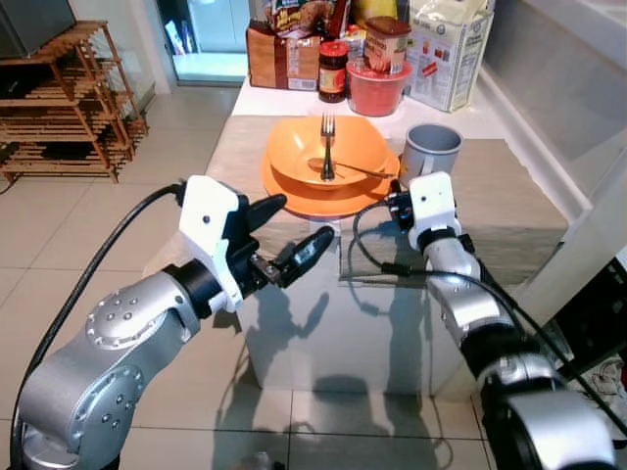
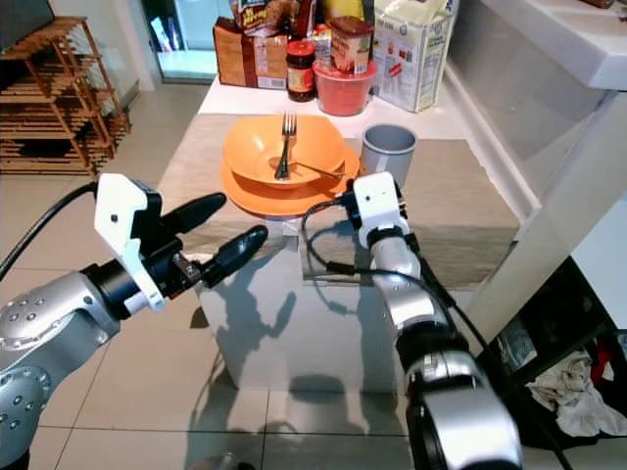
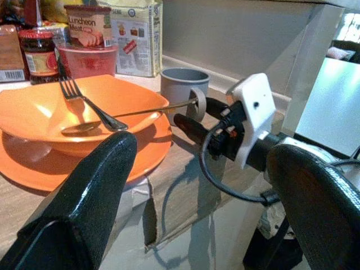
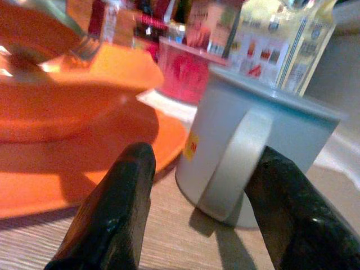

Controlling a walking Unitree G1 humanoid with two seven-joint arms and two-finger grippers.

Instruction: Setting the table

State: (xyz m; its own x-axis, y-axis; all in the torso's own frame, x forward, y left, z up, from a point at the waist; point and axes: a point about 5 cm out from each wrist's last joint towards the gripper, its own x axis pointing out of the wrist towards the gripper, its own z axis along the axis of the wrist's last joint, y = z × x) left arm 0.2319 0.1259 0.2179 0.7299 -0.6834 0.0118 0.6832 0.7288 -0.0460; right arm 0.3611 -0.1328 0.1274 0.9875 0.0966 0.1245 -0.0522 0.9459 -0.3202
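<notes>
An orange bowl (image 1: 358,142) sits on an orange plate (image 1: 292,186) on the table, with a fork (image 1: 327,137) and a spoon (image 1: 359,169) lying in the bowl. Just right of them stands a grey mug (image 1: 431,149). My right gripper (image 4: 205,154) is open at table height beside the plate. The mug's handle (image 4: 230,163) sits in the gap between its fingers, and I see no contact. My left gripper (image 1: 302,220) is open and holds nothing. It hovers in front of the table's near edge, below the plate.
A red tub (image 1: 377,88) with a luncheon meat can, a jar (image 1: 333,70), boxes and a flour bag (image 1: 449,54) crowd the table's far end. A wooden rack (image 1: 69,108) stands at the left over tiled floor. A white counter (image 1: 578,117) borders the right.
</notes>
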